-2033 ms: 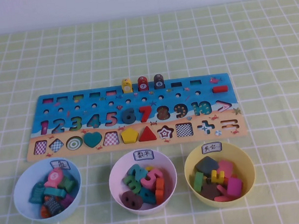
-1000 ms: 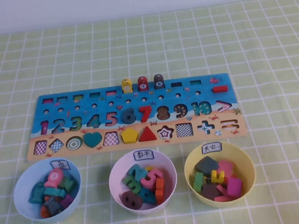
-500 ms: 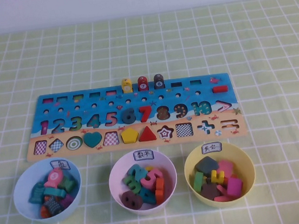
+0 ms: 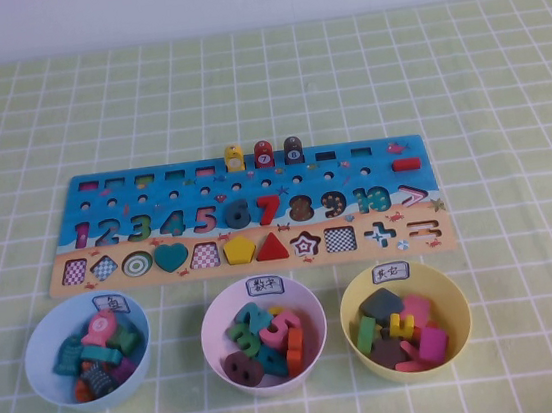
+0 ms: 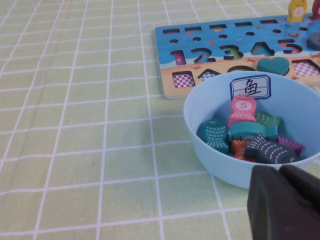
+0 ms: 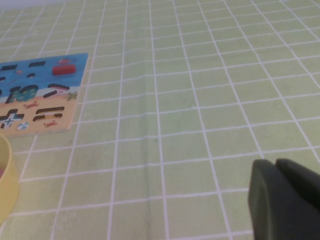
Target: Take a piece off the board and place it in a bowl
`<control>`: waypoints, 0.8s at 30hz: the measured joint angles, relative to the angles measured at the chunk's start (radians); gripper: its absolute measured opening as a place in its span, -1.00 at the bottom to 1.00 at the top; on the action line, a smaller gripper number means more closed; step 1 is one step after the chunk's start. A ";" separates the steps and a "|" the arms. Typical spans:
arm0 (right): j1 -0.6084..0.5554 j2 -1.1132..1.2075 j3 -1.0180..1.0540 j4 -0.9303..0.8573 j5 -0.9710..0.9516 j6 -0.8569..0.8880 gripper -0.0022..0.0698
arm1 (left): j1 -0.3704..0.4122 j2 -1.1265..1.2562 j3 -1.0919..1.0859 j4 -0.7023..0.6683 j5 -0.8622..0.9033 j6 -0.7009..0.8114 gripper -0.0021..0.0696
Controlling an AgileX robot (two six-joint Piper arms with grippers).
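Right wrist view shows the right end effector [image 6: 287,200] at the lower right of the frame, its dark fingers pressed together with nothing between them, hanging above bare table [image 6: 200,100] well apart from the board [image 6: 40,95] at the upper left and from the yellow bowl [image 6: 6,180] whose rim just enters at the lower left. In the left wrist view, the left end effector [image 5: 285,202] sits at the lower right of the frame, its two dark fingers meeting with no visible gap, empty too, just beside the light blue bowl [image 5: 210,150] of fish pieces. In the high view neither arm reaches into the frame; both look parked.

The piece [image 4: 402,327], a small yellow equals sign, lies inside the yellow bowl at the lower right of the high view, among pink, green and dark pieces. On the board, the equals cut-out [image 4: 421,233] at the right end of the tan strip stands empty.

By my reading the task's one transfer is already done and the arms are at rest. If another piece were wanted, the next move would call for the fingers to part first, then a reach across to the board.
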 joint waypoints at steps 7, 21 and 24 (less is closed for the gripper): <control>0.000 0.000 0.000 0.001 0.000 -0.014 -0.99 | 0.000 0.000 0.000 0.000 0.000 0.000 -0.96; 0.000 0.000 0.000 0.009 0.000 -0.014 -0.99 | 0.000 0.000 0.000 0.000 0.000 0.000 -0.96; 0.000 0.000 0.000 0.009 0.000 -0.014 -0.99 | 0.000 0.000 0.000 0.000 0.000 0.000 -0.96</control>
